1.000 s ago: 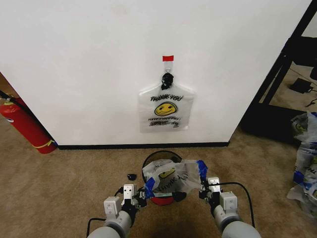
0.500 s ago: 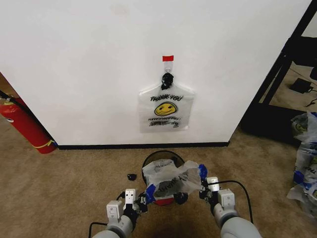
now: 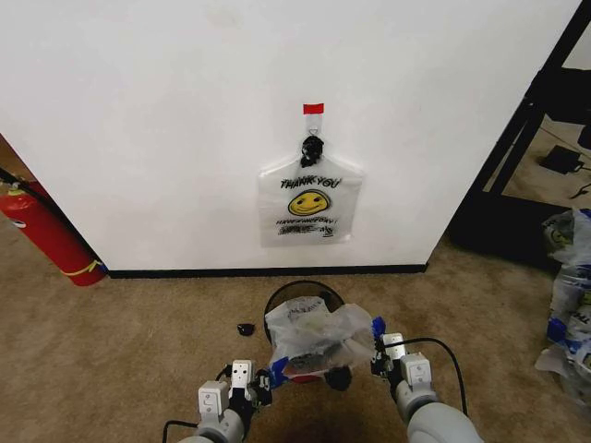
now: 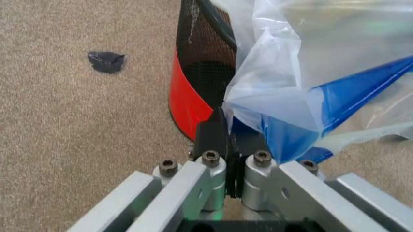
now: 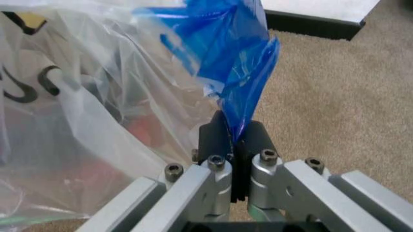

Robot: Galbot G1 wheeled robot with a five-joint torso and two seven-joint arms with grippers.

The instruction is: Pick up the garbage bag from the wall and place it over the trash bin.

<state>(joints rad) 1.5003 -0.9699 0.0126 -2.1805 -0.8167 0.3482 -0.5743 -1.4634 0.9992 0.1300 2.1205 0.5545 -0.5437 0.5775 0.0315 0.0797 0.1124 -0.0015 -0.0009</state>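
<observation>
The garbage bag (image 3: 319,334), thin clear plastic with blue strips on its rim, is stretched between my two grippers and drapes over the near side of the trash bin (image 3: 297,292). The bin is black mesh with a red base (image 4: 187,99). My left gripper (image 3: 273,371) is shut on a blue strip (image 4: 335,92), its jaws pressed together (image 4: 229,140). My right gripper (image 3: 376,344) is shut on the other blue strip (image 5: 235,67), pinching it (image 5: 235,133). On the white wall (image 3: 166,138), a second bag with the same smiley print (image 3: 309,205) hangs from a black hook (image 3: 312,146) under red tape (image 3: 314,109).
A red fire extinguisher (image 3: 46,235) leans at the wall's left end. A black rack (image 3: 540,129) and bulging clear bags (image 3: 571,295) stand at the right. A small black scrap (image 3: 246,329) lies on the tan carpet left of the bin.
Both grippers have come down and back toward me with the bag. The bag now hangs lower over the bin's near rim, covering more of the opening.
</observation>
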